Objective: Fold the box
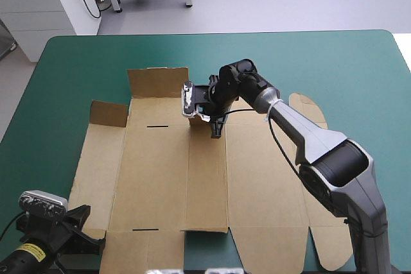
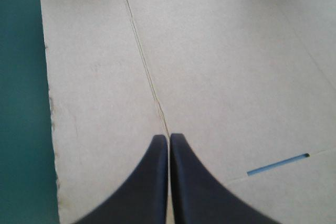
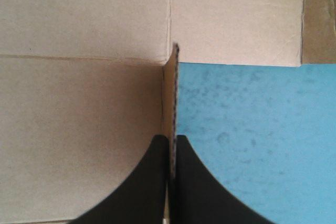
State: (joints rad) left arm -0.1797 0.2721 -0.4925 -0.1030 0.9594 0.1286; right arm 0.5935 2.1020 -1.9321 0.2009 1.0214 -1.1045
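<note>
Right gripper is clamped on the box. Its black fingers are all but closed, with a thin held flap standing upright between them, seen edge-on. Brown board lies flat on one side of that flap, bare teal-green cover on the other. In the high view the right arm reaches in from the near right across the sheet. The gripper points down at the box's far edge, about mid-width.

Left gripper is closed, fingers meeting in a point with nothing between them. It hovers over the near left part of the box, tips above a crease that runs away ahead of it. The near slot sits just beside the gripper on one side. The sheet's left edge and the cover are on the other. The tips don't touch the board.

Most of the box is a flat cut sheet in the middle of the cover, running from the near edge to past centre. Its far-left flap is raised upright, and the smaller corner flap beside it is lifted too. The far slot is in the same panel as the near one. Rounded tabs lie flat at the far right, beyond the right arm. A notch in the sheet's near edge shows cover.
</note>
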